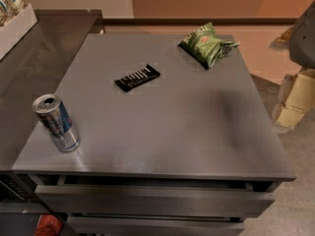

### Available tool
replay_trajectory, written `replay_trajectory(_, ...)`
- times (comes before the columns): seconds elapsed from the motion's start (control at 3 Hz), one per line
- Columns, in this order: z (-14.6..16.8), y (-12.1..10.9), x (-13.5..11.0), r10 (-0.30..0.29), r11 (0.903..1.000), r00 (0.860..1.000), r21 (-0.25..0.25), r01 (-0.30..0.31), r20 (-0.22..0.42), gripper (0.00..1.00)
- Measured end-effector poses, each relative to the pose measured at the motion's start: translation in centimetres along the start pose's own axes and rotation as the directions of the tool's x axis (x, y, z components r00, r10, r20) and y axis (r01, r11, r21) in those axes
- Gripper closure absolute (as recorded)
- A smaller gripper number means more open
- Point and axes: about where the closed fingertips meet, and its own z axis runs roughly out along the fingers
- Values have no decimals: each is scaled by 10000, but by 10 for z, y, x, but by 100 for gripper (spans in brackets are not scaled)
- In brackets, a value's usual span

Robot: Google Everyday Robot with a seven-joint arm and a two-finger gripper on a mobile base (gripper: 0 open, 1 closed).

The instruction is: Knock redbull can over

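The drawer fronts (152, 200) lie nearest, just below the front edge of the tabletop (172, 132). The redbull can (56, 123) stands upright by the tabletop's front-left corner, open top up, its long axis vertical, close to both the left and front edges.

The end effector (295, 100) hangs far to the can's right, beyond the tabletop's right edge and well apart from it. It is wide open, and it grasps nothing that shows. So the can lies to its left, across the whole width, and a sideways push near the top should tip it.

Nothing stands between them on that line. The black bar wrapper (137, 77) lies flat behind and right of the can, and the green snack bag (206, 44) rests farther back and right. A lower dark counter (29, 73) adjoins on the can's left.
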Motion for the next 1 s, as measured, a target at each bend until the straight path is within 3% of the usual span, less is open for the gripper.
replay_trajectory(0.33,0,0,0,-1,10000,10000,16,1,9,0)
replay_trajectory(1.0,20,7,-41,-603,9979,9974,-193,611,406,0)
